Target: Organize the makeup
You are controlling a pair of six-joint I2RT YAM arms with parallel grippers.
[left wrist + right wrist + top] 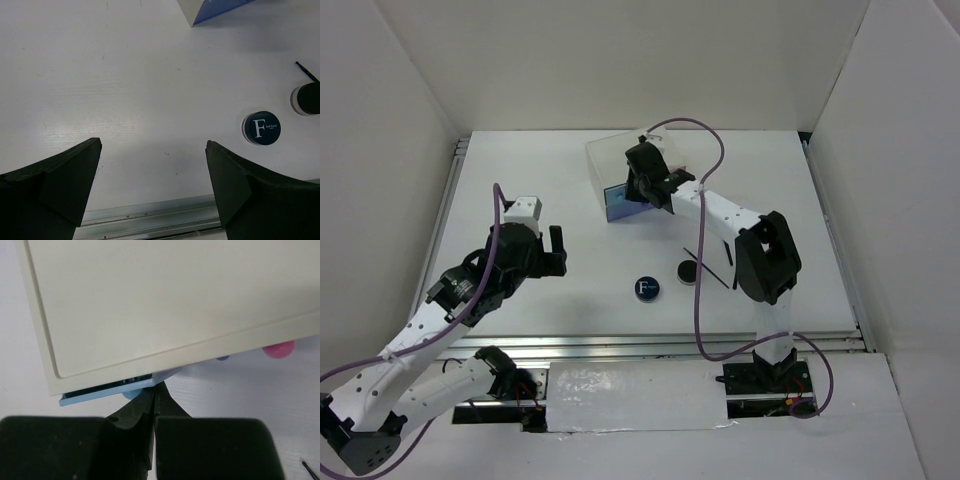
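Observation:
The round dark-blue compact marked "F" (647, 289) lies on the white table near the middle front; it also shows in the left wrist view (261, 128). The round black jar (688, 271) (306, 98) sits just to its right, beside a thin black brush (710, 268) (306, 71). My left gripper (557, 250) (152, 142) is open and empty, hovering left of the compact. My right gripper (642, 185) (157, 387) is shut, its tips touching the front of the slightly open blue drawer (100, 394) next to its knob (131, 394). The red tube is out of view.
The white drawer box (620, 150) (150, 305) stands at the back middle, its blue drawer (620, 203) sticking out toward me. A pink knob (278, 348) shows under the box's edge. A metal rail (150, 217) runs along the table's near edge. White walls enclose the table.

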